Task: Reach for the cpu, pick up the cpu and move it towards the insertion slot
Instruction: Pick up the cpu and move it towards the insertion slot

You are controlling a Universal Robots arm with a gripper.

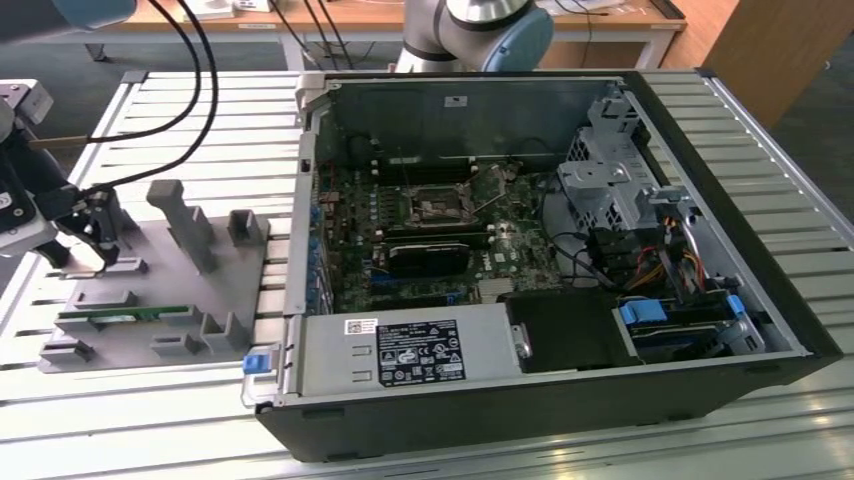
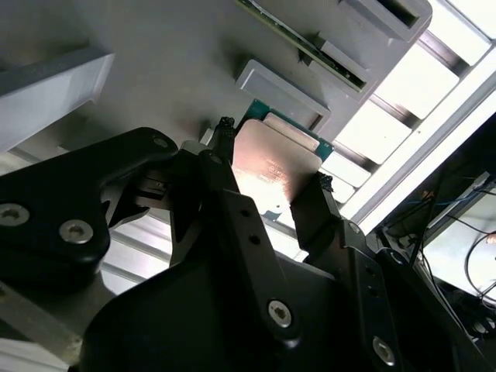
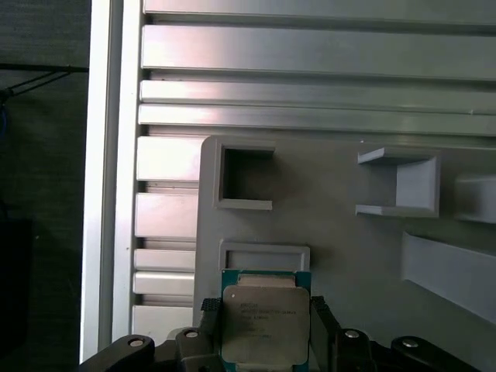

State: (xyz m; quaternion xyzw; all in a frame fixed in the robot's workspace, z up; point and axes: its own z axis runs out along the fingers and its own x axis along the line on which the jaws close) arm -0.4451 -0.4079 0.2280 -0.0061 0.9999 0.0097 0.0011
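Cpu (image 3: pixel 262 325) sits between tool (image 3: pixel 263 308) fingers (image 2: pixel 232 194), at grey tray (image 3: pixel 341 248) recess, exterior view's left. We cannot tell whether it is lifted clear. Tool grasps cpu by two opposite edges, we judge. For a good step, we hold chip level, squeeze edges only, and clear tray walls. Insertion slot (image 1: pixel 438 207) lies well apart, inside open computer case (image 1: pixel 747 200) on desk (image 1: pixel 200 110).

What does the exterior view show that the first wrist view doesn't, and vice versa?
Exterior view: the open black computer case, the square silvery-framed insertion slot on its board, and the long green memory stick. First wrist view: the flat square silvery, green-rimmed cpu, clamped in the black gripper. Both: the grey plastic tray on the slatted metal table, and the gripper.
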